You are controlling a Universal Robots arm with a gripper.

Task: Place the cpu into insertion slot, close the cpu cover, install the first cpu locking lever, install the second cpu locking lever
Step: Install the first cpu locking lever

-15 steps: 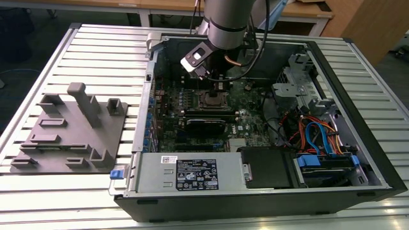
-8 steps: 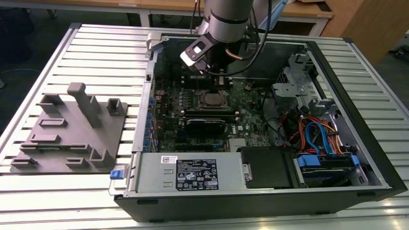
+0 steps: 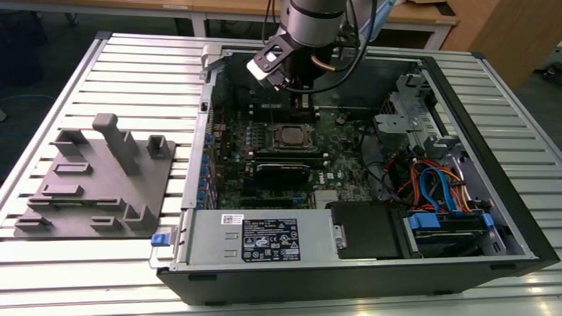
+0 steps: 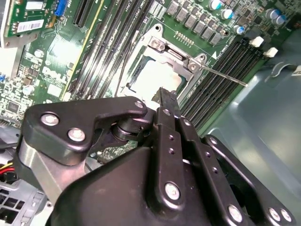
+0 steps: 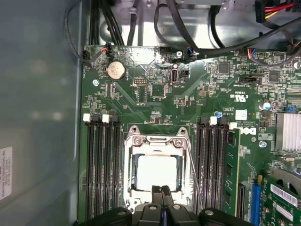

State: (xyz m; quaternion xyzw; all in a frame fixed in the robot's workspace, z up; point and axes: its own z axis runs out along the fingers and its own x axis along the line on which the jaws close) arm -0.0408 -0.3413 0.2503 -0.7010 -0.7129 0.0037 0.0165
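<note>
The cpu (image 5: 156, 171) shows its pale silver face in the insertion slot (image 3: 290, 137) on the green motherboard. The cpu cover (image 5: 155, 142), a silver frame, lies down around the chip in both wrist views, with the cpu (image 4: 155, 77) seen through its window. A thin wire locking lever (image 5: 194, 174) runs slanted along one side of the socket, and the lever (image 4: 225, 75) sticks out past the frame. My gripper (image 5: 162, 190) hovers over the socket's edge, shut with nothing between its black fingers (image 4: 167, 101). In the exterior view my gripper (image 3: 303, 105) hangs just behind the socket.
The open computer case (image 3: 491, 217) lies on a slatted table. Black memory slots (image 5: 101, 160) flank the socket, with a memory stick (image 5: 231, 165) on one side. A grey fixture (image 3: 97, 178) stands at the exterior view's left. Cables (image 3: 430, 184) and a power supply (image 3: 255, 240) sit nearer the front.
</note>
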